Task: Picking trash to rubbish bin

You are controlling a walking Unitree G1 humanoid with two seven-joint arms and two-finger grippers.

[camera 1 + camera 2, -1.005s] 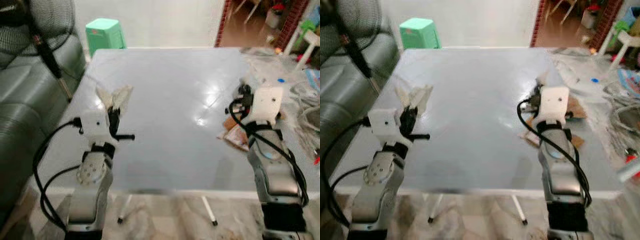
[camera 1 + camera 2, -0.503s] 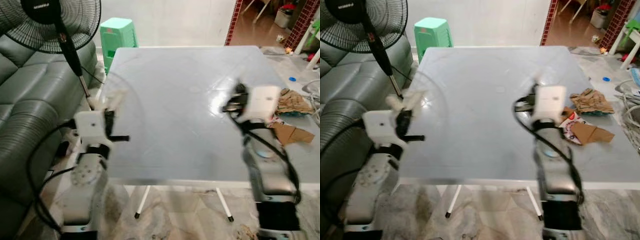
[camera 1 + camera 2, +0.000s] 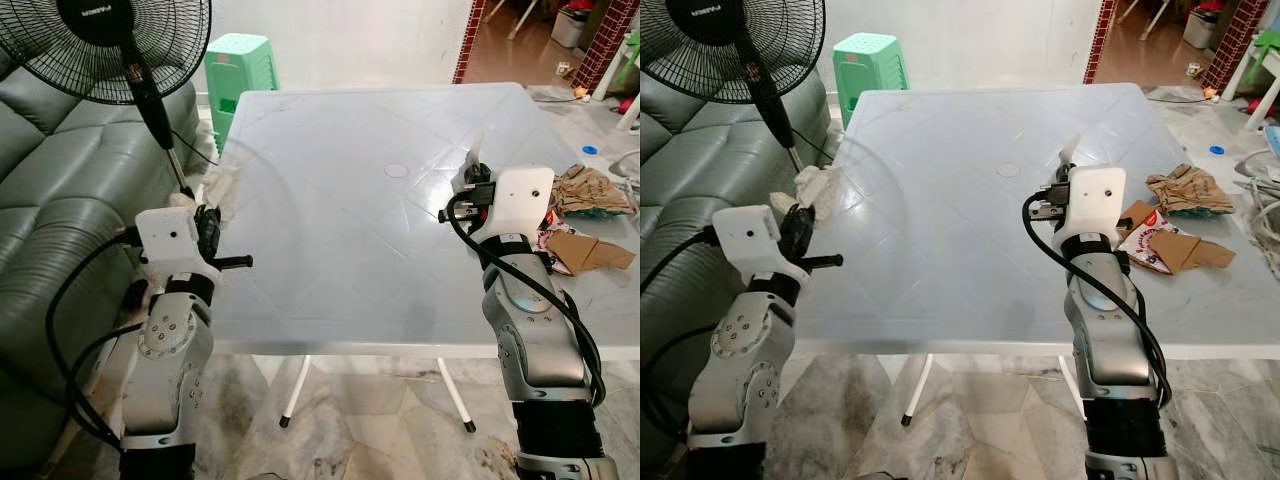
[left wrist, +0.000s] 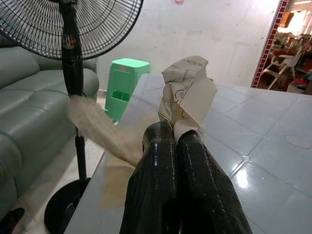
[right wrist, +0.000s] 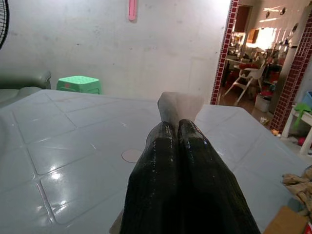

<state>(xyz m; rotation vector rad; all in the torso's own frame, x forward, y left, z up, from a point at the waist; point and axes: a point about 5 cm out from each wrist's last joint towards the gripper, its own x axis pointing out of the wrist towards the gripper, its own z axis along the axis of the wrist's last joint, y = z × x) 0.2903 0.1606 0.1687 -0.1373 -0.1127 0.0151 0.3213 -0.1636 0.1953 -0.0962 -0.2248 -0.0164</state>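
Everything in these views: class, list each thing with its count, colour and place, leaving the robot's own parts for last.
Table: one, pale grey, in front of the robot.
Brown paper scraps: several, on the table's right edge.
Fan: one, black, left of the table.
Sofa: one, grey-green, far left.
Stool: one, green, beyond the table.
Left hand: shut on crumpled paper.
Right hand: shut on a pale scrap.

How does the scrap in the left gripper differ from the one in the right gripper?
The left gripper holds a crumpled paper wad with printed lines; the right gripper holds a smaller, plain pale scrap. The wad is above the table near its left edge; the scrap is above the tabletop. Both are pinched between shut fingers.
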